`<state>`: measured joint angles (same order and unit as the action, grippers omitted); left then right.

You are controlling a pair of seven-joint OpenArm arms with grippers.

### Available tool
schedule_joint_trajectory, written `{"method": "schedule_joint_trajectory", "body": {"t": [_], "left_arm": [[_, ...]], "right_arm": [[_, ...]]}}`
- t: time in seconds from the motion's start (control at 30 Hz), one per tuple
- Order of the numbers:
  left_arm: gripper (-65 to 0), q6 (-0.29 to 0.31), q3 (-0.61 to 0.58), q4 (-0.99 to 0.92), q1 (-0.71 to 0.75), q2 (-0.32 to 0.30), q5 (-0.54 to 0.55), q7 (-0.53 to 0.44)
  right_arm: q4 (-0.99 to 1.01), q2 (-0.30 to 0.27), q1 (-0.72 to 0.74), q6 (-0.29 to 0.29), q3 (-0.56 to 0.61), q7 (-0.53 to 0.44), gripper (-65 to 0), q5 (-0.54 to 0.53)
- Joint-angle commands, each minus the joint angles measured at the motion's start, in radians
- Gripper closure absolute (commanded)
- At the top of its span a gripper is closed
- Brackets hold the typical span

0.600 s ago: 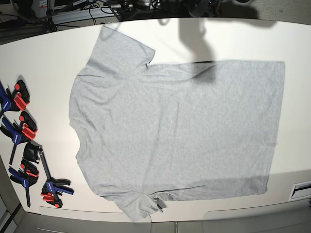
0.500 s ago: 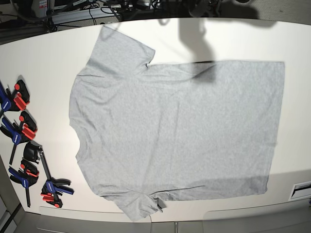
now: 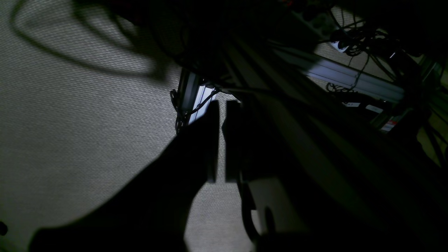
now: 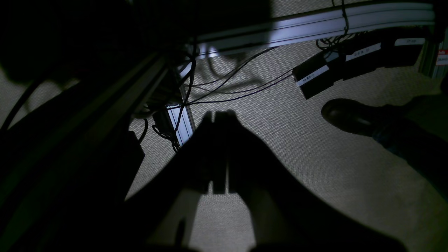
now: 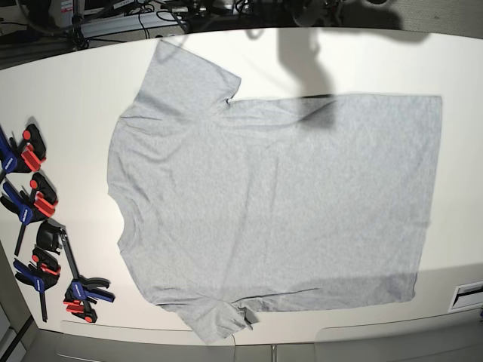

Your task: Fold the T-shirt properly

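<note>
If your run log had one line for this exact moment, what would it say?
T-shirt: spread flat on table, unfolded | left end effector: shut, empty | right end effector: shut, empty | clamps: beside shirt

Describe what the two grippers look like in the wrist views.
Both show only as dark silhouettes against the lit carpet. The left gripper has two flat, straight, parallel fingers with squared tips and a thin slit between them. The right gripper has two broader fingers that flare out toward the camera. Colour, markings and cabling on them are too dark to tell.
</note>
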<state>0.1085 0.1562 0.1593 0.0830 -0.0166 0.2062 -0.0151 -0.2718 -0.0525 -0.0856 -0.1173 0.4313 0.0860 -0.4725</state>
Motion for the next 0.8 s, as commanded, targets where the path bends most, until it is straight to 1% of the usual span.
{"method": "schedule_joint_trajectory", "body": {"t": [0.0,0.33,0.4,0.47,0.6,0.67,0.7,0.77], "left_arm": [[-2.7,0.011,-0.003,0.004,0.003,0.002,0.004,0.000],[-2.7,0.011,-0.003,0.013,0.016,0.000,0.005,0.000],[-2.7,0.011,-0.003,0.050,0.040,-0.003,0.009,0.000],[-2.7,0.011,-0.003,0.112,0.080,-0.004,0.008,0.000],[-2.7,0.011,-0.003,0.265,0.185,-0.003,0.010,0.001],[-2.7,0.011,-0.003,0.341,0.244,-0.005,0.026,0.000],[-2.7,0.011,-0.003,0.378,0.275,-0.010,0.048,0.001],[-2.7,0.011,-0.003,0.451,0.337,-0.018,0.093,0.001]], "right_arm": [[-0.007,-0.003,0.002,-0.012,0.001,-0.007,0.0,-0.002],[-0.008,-0.003,-0.001,-0.013,0.001,-0.019,0.0,-0.002],[-0.008,-0.003,-0.012,-0.013,0.001,-0.052,0.0,-0.002],[-0.010,-0.003,-0.033,-0.013,0.001,-0.106,0.0,-0.002],[-0.011,-0.003,-0.092,-0.015,0.001,-0.212,0.0,-0.002],[-0.028,-0.010,-0.131,-0.017,0.001,-0.245,0.0,-0.002],[-0.045,-0.013,-0.152,-0.024,0.001,-0.251,0.0,-0.002],[-0.093,-0.019,-0.202,-0.058,0.001,-0.269,0.0,-0.002]]}}
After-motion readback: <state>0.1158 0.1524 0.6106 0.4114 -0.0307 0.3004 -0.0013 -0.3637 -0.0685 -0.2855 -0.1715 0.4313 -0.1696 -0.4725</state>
